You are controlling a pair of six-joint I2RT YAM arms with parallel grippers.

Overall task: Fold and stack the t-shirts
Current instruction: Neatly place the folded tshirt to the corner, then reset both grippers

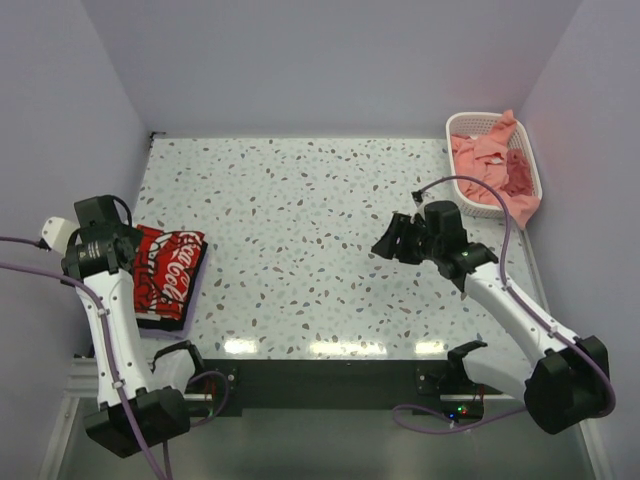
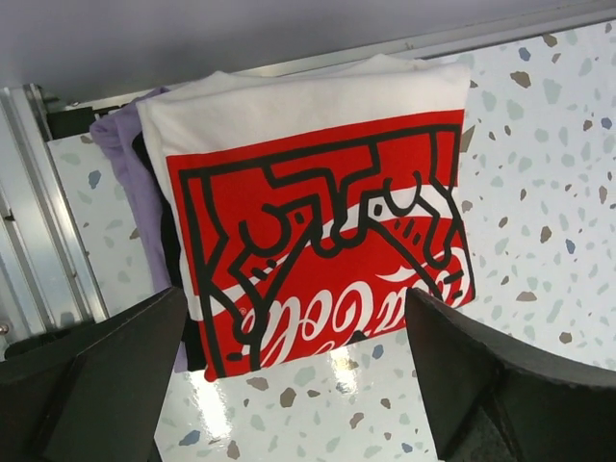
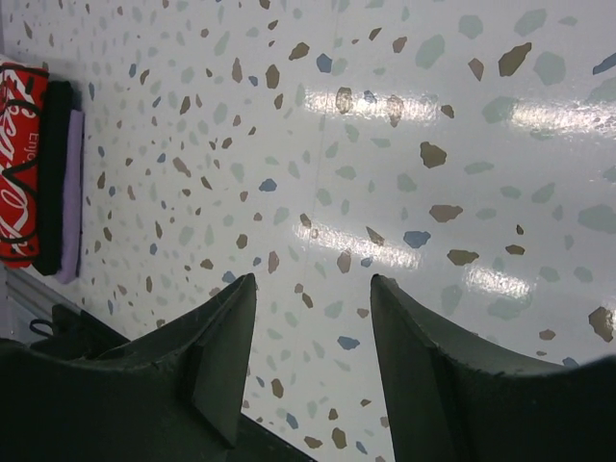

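A folded stack of t-shirts (image 1: 168, 275) lies at the table's left edge. The cream-white tee with the red-and-black graphic (image 2: 318, 231) is on top, over a black tee (image 2: 174, 252) and a pale lavender tee (image 2: 133, 173). My left gripper (image 2: 294, 375) hovers open and empty just beside the stack; it also shows in the top view (image 1: 125, 258). My right gripper (image 1: 395, 238) is open and empty above bare table right of centre, jaws apart (image 3: 313, 284). The stack also shows edge-on at the far left of the right wrist view (image 3: 38, 168). Salmon-pink tees (image 1: 490, 160) lie crumpled in the basket.
The white lattice basket (image 1: 472, 119) stands at the back right corner by the wall. Walls close in the table on the left, back and right. A metal rail (image 2: 38, 241) runs along the table edge in front of the stack.
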